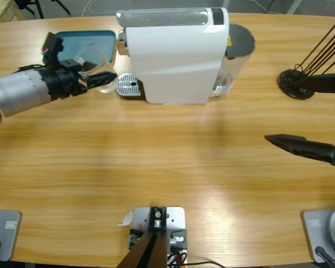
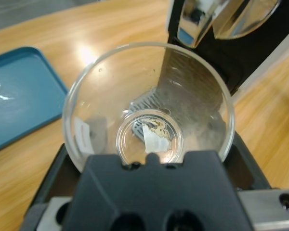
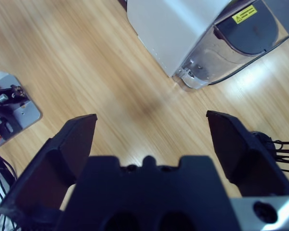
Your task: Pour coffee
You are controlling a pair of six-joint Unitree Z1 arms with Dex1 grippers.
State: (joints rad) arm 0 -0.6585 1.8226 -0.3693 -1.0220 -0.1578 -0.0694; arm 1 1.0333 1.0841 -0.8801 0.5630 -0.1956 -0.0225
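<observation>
While clamped on the glass tumbler [image 2: 148,108] — left fingers [image 1: 103,80]; right fingers [image 3: 149,139] — wide apart.

machine [image 1: 176,56] at table [image 1: 156,156] back centre; drip grate [image 1: 128,85] at its left foot | tray [image 1: 86,44] left of machine | glass [image 1: 97,75] in left gripper [image 1: 103,80], between tray and grate | stand [image 1: 296,84] far right; right gripper [image 1: 282,141] before it, well apart from machine

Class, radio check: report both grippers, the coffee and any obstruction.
Left gripper shut on glass tumbler, beside drip tray. Right gripper open, empty. Coffee: none in tumbler. White machine close ahead.
</observation>
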